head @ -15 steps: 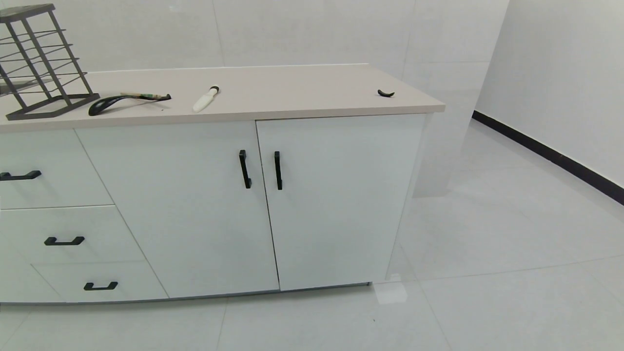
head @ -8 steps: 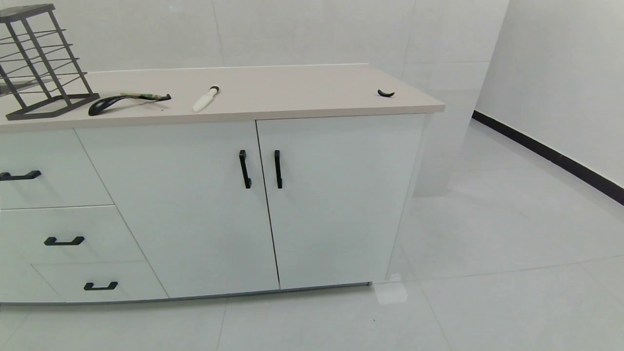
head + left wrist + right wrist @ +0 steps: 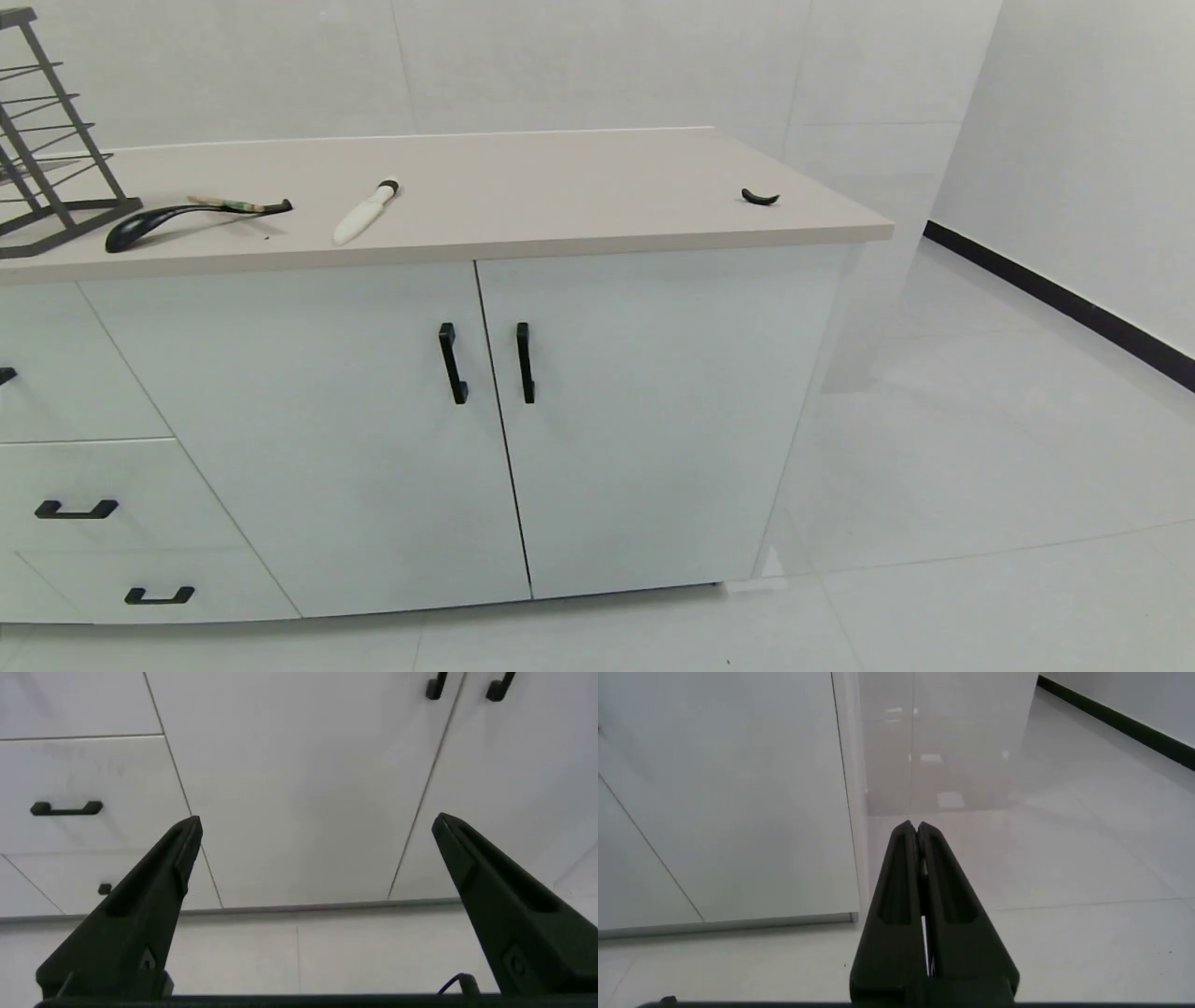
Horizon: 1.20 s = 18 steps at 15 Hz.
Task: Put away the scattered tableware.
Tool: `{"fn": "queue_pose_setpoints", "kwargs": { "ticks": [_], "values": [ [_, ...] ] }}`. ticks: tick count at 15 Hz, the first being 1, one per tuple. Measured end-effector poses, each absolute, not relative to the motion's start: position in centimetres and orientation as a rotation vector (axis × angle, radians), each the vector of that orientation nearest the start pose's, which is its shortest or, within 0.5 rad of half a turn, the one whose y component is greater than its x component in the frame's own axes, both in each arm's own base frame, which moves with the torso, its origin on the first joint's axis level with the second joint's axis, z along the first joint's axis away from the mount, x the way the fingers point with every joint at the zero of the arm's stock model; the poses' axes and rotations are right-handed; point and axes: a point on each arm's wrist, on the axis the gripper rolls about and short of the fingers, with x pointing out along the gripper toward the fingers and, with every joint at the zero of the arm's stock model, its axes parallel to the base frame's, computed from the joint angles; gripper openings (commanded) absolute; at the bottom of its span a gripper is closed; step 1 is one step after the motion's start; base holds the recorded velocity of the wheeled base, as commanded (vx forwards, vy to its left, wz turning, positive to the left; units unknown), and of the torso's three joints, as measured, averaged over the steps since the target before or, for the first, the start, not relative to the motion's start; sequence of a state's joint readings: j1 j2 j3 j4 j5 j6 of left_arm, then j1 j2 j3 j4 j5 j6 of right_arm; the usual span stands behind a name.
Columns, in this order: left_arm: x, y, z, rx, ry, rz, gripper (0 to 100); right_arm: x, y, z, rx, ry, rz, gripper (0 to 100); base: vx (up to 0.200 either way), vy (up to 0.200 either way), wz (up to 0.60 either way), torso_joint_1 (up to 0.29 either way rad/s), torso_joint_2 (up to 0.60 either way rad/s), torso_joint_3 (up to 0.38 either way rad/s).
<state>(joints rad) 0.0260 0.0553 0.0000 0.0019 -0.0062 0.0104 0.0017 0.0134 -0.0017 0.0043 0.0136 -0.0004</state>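
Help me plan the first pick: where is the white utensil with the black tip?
In the head view the white utensil lies on the countertop left of centre, near its front edge, just right of the black spoon.

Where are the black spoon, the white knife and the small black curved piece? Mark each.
black spoon (image 3: 191,211), head view, on its handle.
white knife (image 3: 359,217), head view, white middle part.
small black curved piece (image 3: 760,197), head view, its middle.
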Motion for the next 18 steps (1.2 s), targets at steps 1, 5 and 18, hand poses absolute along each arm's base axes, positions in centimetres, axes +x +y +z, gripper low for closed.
{"fn": "queue_pose_setpoints", "kwargs": {
  "ticks": [1, 5, 18],
  "values": [
    [-1.89, -0.06, 7.64, 0.01, 0.053, 0.015, 100, -2.19, 0.03, 7.57, 0.0, 0.017, 0.015, 0, 0.0, 0.0, 0.6, 0.002, 0.0, 0.007],
    [-2.04, -0.04, 7.6, 0.011, 0.033, 0.008, 100, -2.19, 0.03, 7.58, 0.0, 0.017, 0.015, 0, 0.0, 0.0, 0.6, 0.002, 0.0, 0.001],
    [-2.09, -0.04, 7.58, 0.01, 0.027, 0.007, 100, -2.18, 0.03, 7.58, 0.001, 0.017, 0.014, 0, 0.015, 0.138, 0.0, 0.002, 0.0, 0.001]
  ]
}}
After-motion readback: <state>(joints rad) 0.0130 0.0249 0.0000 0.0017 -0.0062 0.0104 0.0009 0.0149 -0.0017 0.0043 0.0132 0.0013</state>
